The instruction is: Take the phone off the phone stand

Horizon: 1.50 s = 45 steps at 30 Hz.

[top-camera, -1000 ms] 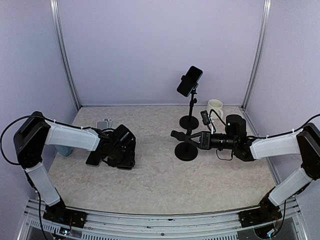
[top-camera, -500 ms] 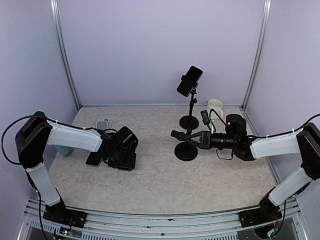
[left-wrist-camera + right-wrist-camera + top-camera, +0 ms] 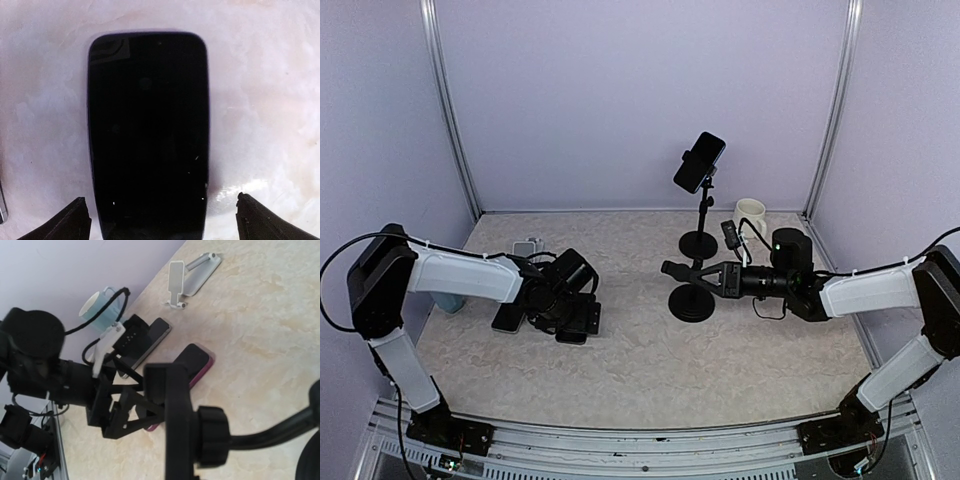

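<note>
A black-screened phone [image 3: 147, 130] with a magenta edge lies flat on the table, and also shows in the top view [image 3: 578, 326] and the right wrist view [image 3: 196, 364]. My left gripper [image 3: 165, 220] hovers just above its near end, jaws open wider than the phone and not touching it; it also shows in the top view [image 3: 563, 300]. My right gripper [image 3: 698, 274] is shut on the head of the near black phone stand [image 3: 692, 304], whose empty clamp [image 3: 176, 415] fills the right wrist view.
A second stand [image 3: 699, 240] at the back holds another phone [image 3: 699, 162]. A white mug [image 3: 750, 212] stands behind my right arm. Another dark phone [image 3: 507, 318], a white folding stand [image 3: 528, 246] and a blue cup [image 3: 448, 300] sit at the left.
My left gripper has drawn back slightly toward the right, so the phone now shows lying on the table below it. The right arm has not moved.
</note>
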Each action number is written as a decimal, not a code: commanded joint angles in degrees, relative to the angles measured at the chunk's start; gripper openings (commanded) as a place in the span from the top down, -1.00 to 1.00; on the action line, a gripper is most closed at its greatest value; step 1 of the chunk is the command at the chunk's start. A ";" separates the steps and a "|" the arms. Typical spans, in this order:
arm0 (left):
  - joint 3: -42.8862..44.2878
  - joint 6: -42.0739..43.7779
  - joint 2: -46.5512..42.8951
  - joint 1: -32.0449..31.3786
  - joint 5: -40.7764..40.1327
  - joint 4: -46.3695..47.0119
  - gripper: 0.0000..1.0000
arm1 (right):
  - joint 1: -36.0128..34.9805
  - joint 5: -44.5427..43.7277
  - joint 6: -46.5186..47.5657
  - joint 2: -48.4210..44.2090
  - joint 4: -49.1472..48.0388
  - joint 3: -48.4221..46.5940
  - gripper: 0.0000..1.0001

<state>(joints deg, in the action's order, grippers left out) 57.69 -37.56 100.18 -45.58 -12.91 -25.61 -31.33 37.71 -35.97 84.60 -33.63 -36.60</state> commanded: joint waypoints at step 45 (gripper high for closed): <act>29.14 88.99 11.65 -15.33 0.33 15.54 -0.77 | 14.79 7.27 -2.53 -15.66 -2.13 8.51 -0.91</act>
<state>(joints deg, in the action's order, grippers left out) 85.52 47.07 110.39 -60.64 -8.29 -13.08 -17.52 43.18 -38.22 70.39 -34.63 -29.08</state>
